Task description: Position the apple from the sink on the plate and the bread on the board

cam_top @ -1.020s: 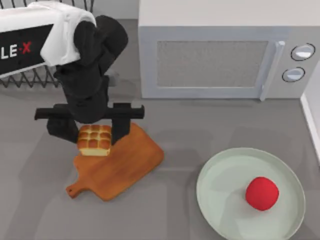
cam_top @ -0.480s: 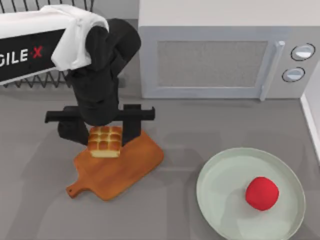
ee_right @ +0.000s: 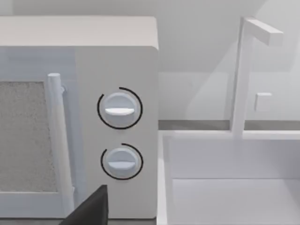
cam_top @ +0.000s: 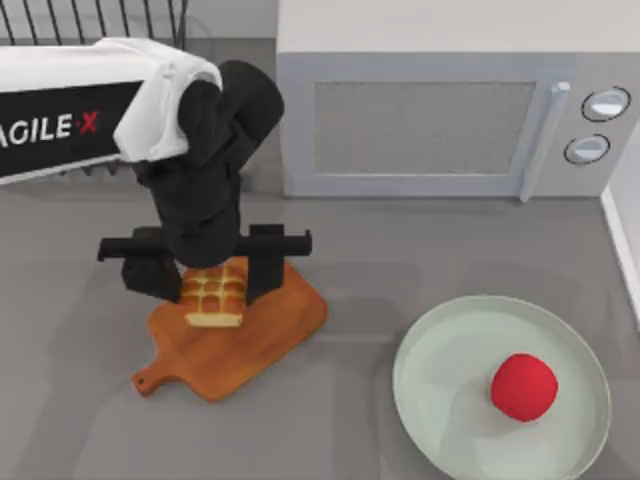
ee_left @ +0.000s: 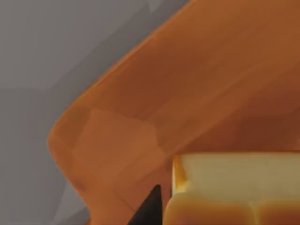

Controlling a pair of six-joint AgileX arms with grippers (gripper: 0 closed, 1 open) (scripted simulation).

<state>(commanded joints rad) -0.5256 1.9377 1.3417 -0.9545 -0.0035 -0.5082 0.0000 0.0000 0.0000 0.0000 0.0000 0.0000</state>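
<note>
Bread (cam_top: 213, 294) sits between the two black fingers of the left gripper (cam_top: 210, 280), which close against its left and right sides. The loaf is over the far end of the board (cam_top: 250, 335), at the table's left. From above it cannot be settled whether the loaf's underside rests on the wood or hangs just clear of it. In the left wrist view the bread (ee_left: 234, 187) shows a pale cream side and a glossy brown scored top, with the board (ee_left: 154, 108) directly beneath and one dark finger (ee_left: 150, 208) at its side. The board lies at an angle on the grey table (cam_top: 380, 265), its short handle pointing to the near left.

Apple (cam_top: 524, 386) lies on the plate (cam_top: 440, 350) at the near right of the table, set right of the dish's centre and touching nothing else. Plate and board are well apart.

Microwave (cam_top: 450, 110) stands at the far side, door shut, with two round dials at its right end. A black wire rack (cam_top: 90, 20) stands at the far left, behind the left arm.

Right wrist view faces the microwave (ee_right: 117, 117) dials, with the white sink (ee_right: 225, 187) and its tap (ee_right: 243, 70) beside the appliance. A dark part of the right gripper (ee_right: 91, 211) shows at that view's edge; I cannot tell how its fingers stand.
</note>
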